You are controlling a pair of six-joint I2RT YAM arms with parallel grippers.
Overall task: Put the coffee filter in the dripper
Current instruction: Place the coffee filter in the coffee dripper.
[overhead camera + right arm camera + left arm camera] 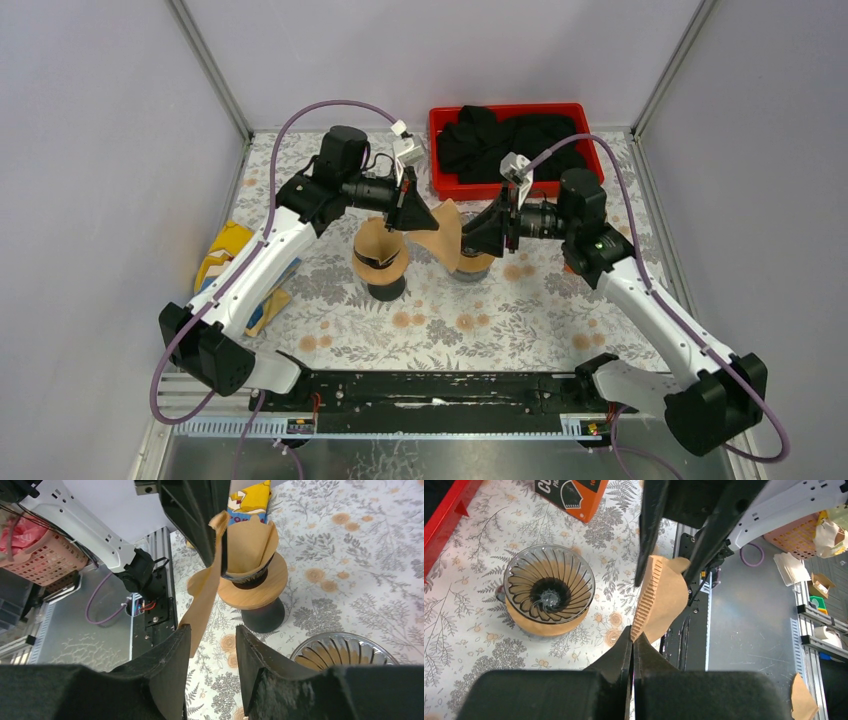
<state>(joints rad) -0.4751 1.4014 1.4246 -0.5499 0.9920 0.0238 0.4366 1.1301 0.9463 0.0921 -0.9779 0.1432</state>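
Nearest me in the overhead view, at the bottom of the frame, the two arm bases sit on the edge of a floral-patterned table (500,320). Both arms reach up the frame and bend inward, so their grippers meet face to face at mid-frame.

At left centre of the frame, a yellow and blue packet (225,255) lies on the table beside the left arm.

At centre, the left gripper (425,218) is clamped tight on one edge of a brown paper coffee filter (450,232) and holds it in the air. In the left wrist view, the filter's ribbed seam runs up from those pinched fingertips.

The right gripper (475,238) faces it from the right side of the frame. Its jaws are parted and straddle the filter's far end without closing on it. In the right wrist view, a clear gap shows between its fingers (167,665), with the filter's tip at the inner edge of one.

The glass dripper (472,268), ribbed and set on a wooden ring, stands on the table just below the raised filter, which is not in it.

Left of it, a wooden stand (380,262) holds a stack of filters. In the left wrist view, an orange box (574,495) lies near the top of the frame.

Farthest away, at upper centre-right of the overhead view, a red bin (436,150) contains black cloth (510,140).
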